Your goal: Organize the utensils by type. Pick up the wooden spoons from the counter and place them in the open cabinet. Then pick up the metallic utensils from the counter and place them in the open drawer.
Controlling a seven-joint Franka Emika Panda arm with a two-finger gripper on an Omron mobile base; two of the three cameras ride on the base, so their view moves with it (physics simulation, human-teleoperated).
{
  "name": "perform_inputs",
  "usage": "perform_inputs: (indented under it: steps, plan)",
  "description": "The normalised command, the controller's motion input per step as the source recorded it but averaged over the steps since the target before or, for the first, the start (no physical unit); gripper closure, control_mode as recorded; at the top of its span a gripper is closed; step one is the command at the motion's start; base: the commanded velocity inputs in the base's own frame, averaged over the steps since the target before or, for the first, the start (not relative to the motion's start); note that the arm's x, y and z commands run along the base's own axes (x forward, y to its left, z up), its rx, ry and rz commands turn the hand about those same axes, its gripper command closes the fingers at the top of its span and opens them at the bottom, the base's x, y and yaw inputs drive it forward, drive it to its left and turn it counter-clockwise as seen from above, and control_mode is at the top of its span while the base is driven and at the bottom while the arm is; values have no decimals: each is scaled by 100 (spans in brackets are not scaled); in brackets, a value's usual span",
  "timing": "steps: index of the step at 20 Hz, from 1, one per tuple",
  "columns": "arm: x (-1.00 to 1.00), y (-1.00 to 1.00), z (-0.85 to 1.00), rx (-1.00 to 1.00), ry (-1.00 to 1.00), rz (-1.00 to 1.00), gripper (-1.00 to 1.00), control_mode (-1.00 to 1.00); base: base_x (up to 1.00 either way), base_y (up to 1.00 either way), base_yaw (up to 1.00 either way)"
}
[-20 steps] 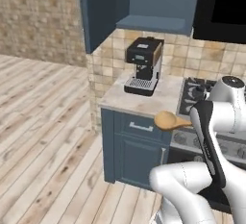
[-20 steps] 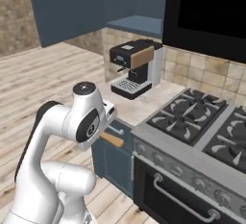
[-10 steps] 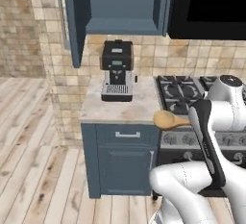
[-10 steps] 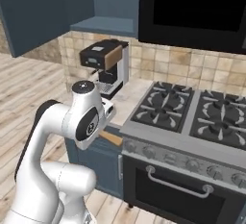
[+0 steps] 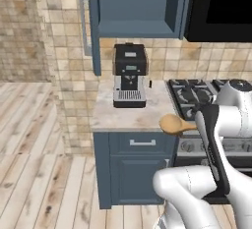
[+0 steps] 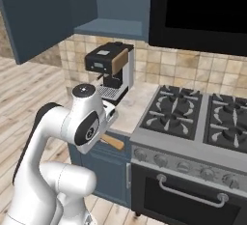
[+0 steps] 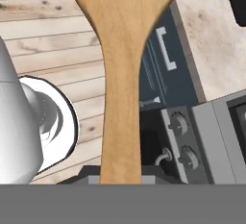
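Observation:
My gripper [image 6: 105, 131] is shut on a wooden spoon, held in front of the counter edge. In the left base view the spoon's bowl [image 5: 172, 123] sticks out left of my forearm, level with the counter [image 5: 106, 112]. Its handle [image 6: 112, 142] pokes out below the hand in the right base view. The spoon [image 7: 122, 74] runs up the middle of the hand view. The open cabinet [image 5: 135, 7] hangs above the counter, its door [image 6: 38, 11] swung aside. A drawer front [image 5: 142, 143] with a handle sits under the counter and looks flush.
A black coffee machine [image 5: 130, 75] stands at the back of the counter, under the cabinet. The gas stove [image 6: 193, 118] with its oven door [image 6: 188, 195] adjoins the counter on the right. A black microwave [image 5: 221, 7] hangs above the stove. Wooden floor lies to the left.
The whole scene has shifted as the base drove: counter, coffee machine and cabinet now sit closer to the middle of the views. The spoon stays in the gripper.

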Motion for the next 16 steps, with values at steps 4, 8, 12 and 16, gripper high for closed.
perform_inputs:
  steps: [4,8,12,16]
  plan:
    - [0,0,0,0,0,0,100,100,45,0,0]
    - [0,0,0,0,0,0,100,100,50,13,0]
    - [0,0,0,0,0,0,100,100,51,33,-1]
    - [0,0,0,0,0,0,100,100,50,26,-3]
